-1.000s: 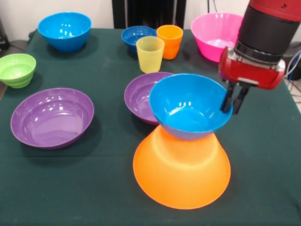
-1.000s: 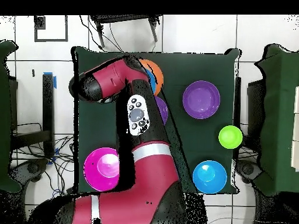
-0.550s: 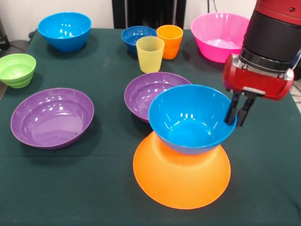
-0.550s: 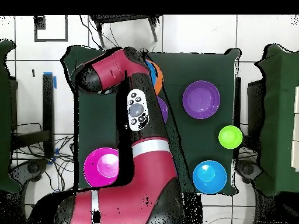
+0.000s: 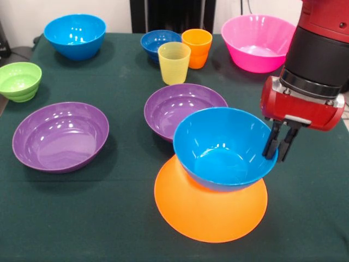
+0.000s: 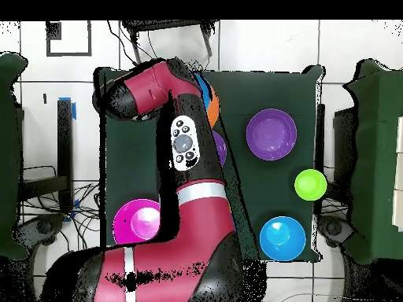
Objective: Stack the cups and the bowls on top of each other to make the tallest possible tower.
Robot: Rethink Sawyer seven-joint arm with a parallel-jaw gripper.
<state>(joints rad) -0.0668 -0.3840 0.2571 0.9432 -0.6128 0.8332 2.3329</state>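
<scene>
My gripper (image 5: 276, 153) is shut on the right rim of a bright blue bowl (image 5: 218, 150), one finger inside the rim and one outside. The bowl is upright and sits low over the top of the upside-down yellow-orange bowl (image 5: 210, 213), the tower's base; I cannot tell whether they touch. At the back stand the yellow cup (image 5: 174, 63) and the orange cup (image 5: 196, 48). In the overhead view my arm (image 6: 185, 157) hides the gripper and most of the held bowl, and only a sliver of the yellow-orange bowl (image 6: 212, 99) shows.
Loose on the green cloth are a purple bowl (image 5: 180, 106) just behind the tower, another purple bowl (image 5: 60, 136) at left, a green bowl (image 5: 19, 81), a second bright blue bowl (image 5: 74, 35), a small dark blue bowl (image 5: 157, 41) and a pink bowl (image 5: 256, 35).
The gripper has come down and toward the camera with the blue bowl, which now sits lower over the yellow-orange bowl and covers more of it. The other bowls and cups have not moved.
</scene>
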